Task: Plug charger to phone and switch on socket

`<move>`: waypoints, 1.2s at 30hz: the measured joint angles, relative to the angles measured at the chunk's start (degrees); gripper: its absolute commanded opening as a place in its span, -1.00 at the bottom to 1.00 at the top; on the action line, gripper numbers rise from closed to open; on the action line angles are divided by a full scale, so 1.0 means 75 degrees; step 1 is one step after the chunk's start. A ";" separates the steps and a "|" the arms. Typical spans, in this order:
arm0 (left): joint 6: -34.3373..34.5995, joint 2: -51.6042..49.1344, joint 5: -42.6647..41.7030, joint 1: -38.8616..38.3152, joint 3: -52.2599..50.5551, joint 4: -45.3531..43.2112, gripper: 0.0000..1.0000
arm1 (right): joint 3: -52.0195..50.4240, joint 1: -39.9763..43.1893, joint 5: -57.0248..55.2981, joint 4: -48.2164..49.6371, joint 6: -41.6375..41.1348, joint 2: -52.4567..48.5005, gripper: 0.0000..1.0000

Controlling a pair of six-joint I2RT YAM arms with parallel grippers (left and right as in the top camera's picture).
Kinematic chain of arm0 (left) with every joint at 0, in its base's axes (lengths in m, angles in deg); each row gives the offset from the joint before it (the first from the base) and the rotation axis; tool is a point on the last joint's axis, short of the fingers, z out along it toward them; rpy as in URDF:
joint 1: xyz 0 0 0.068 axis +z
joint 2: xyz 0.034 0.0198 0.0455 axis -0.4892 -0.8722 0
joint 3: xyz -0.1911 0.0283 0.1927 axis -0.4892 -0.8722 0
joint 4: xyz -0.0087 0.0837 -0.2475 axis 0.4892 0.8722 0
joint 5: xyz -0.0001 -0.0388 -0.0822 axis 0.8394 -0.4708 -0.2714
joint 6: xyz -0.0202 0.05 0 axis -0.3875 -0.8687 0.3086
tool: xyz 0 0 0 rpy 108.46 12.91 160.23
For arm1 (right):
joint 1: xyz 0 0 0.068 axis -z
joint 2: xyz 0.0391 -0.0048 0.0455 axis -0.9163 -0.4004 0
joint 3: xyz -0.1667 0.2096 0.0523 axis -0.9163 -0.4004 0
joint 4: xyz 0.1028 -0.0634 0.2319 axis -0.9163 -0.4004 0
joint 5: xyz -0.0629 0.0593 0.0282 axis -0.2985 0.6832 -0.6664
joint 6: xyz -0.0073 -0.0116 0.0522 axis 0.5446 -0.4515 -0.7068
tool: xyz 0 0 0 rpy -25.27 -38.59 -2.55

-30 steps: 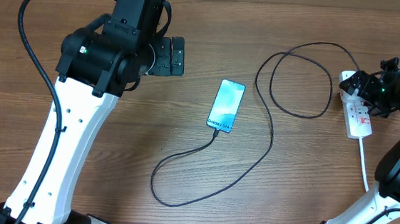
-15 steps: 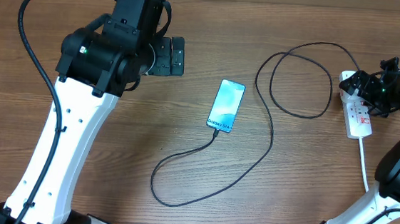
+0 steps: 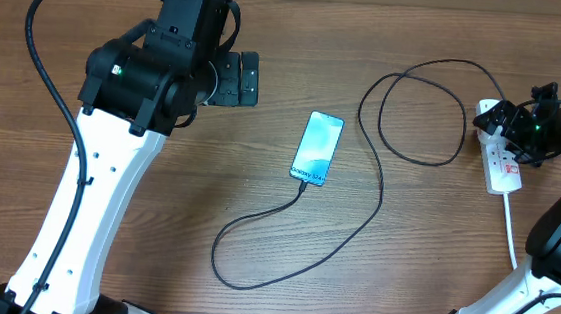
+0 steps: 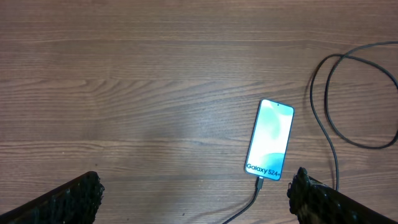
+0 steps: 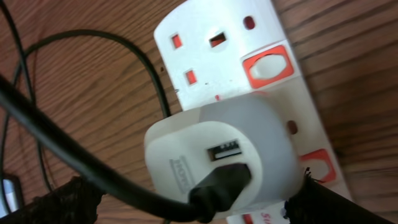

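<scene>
Wooden worktop (image 3: 290, 37) carrying a phone (image 3: 317, 148) and a power strip (image 3: 502, 164).
The phone lies mid-worktop with its screen lit. The black charger cable (image 3: 381, 200) enters its lower end and loops to a white adapter (image 5: 217, 155) seated in the strip at the right edge. The left pincer (image 4: 196, 193) hangs wide open, apart from the phone. The right pincer (image 5: 193, 202) stands open, fingers flanking the adapter.

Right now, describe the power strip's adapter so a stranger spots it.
At the overhead view's far right lies a white power strip. On it sits a rounded white adapter, the only plug there, a black cable leaving its USB port.
</scene>
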 measured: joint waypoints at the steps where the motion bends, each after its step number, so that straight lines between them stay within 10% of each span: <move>1: 0.0000 0.0000 0.0000 0.0000 0.0000 0.0000 0.99 | 0.0000 -0.0009 0.0015 -0.0012 -0.0026 0.0000 0.95; 36: 0.0000 0.0000 0.0000 0.0000 0.0000 0.0000 0.99 | 0.0117 -0.0067 -0.0962 0.0166 -0.0122 -0.0020 0.97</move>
